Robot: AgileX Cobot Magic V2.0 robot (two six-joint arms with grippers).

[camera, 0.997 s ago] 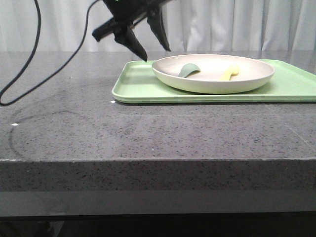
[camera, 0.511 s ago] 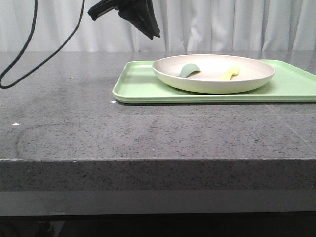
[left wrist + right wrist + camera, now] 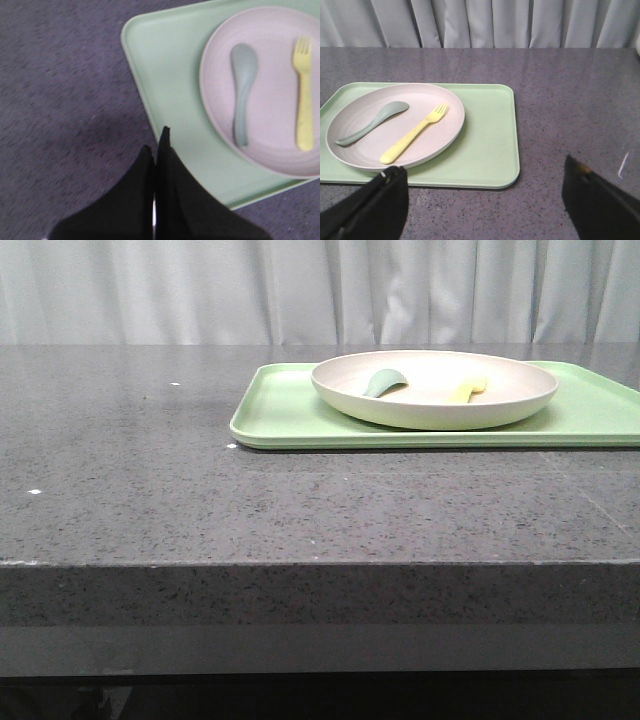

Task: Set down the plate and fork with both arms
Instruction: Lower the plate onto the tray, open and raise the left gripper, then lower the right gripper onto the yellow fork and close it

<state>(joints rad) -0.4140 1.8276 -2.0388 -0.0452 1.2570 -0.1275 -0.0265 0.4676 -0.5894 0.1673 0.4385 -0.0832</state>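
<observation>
The dark speckled surface (image 3: 150,490) carries the green tray (image 3: 290,415). On the tray sits the plate (image 3: 500,405), holding the fork (image 3: 412,134): light, rigid, slippery; grasp mid-handle. Left fingers (image 3: 142,190) pressed together, empty; right fingers (image 3: 375,205) spread wide, empty.

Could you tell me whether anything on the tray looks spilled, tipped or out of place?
Nothing stands out. The plate sits flat on the green tray, with the yellow fork and the grey-green spoon lying apart inside it. No spill or damage shows.
</observation>
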